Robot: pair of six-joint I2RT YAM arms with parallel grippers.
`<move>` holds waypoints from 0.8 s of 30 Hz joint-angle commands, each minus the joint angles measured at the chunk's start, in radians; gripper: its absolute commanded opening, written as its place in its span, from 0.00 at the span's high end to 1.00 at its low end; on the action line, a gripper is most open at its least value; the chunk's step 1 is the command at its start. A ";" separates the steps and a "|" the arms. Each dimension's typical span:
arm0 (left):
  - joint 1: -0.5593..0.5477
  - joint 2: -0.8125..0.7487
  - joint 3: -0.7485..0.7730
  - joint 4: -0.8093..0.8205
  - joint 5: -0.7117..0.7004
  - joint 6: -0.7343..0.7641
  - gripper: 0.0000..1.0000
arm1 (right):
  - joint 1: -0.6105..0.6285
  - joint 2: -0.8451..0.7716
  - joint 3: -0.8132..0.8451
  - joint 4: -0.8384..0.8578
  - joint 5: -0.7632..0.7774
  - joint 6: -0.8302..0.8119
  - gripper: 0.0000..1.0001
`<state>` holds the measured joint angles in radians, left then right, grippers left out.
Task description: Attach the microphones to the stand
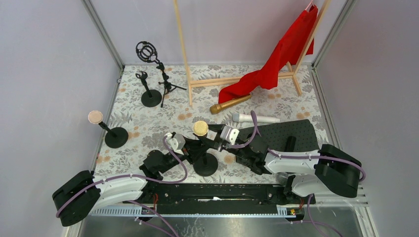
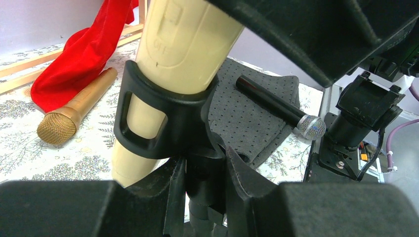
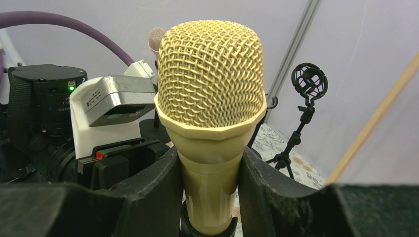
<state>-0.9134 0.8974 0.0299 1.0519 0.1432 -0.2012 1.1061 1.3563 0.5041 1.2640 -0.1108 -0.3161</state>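
Right jaws clamped on pale yellow mic [image 3: 212, 89] neck, left jaws pinching stand [image 1: 205, 165] stem under clip [image 2: 185, 111]. Risk: uneven push could tip stand or pop mic out.

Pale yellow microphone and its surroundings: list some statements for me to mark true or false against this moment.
1. The pale yellow microphone sits in the black clip of a round-based black stand. True.
2. The right gripper is open and clear of it. False: its fingers close on the microphone's body below the head.
3. The metallic gold microphone is mounted on a stand. False: it lies on the floral table cover beside the red cloth.
4. The left gripper clamps the stand's stem beneath the clip. True.
5. The pink microphone stands upright in its own stand. True.
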 commanded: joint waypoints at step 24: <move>0.004 0.007 -0.027 -0.054 -0.050 0.028 1.00 | -0.017 0.219 -0.135 -0.540 0.094 0.017 1.00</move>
<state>-0.9134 0.8982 0.0296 1.0523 0.1307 -0.2108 1.1057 1.4151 0.4988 1.3113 -0.0742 -0.3016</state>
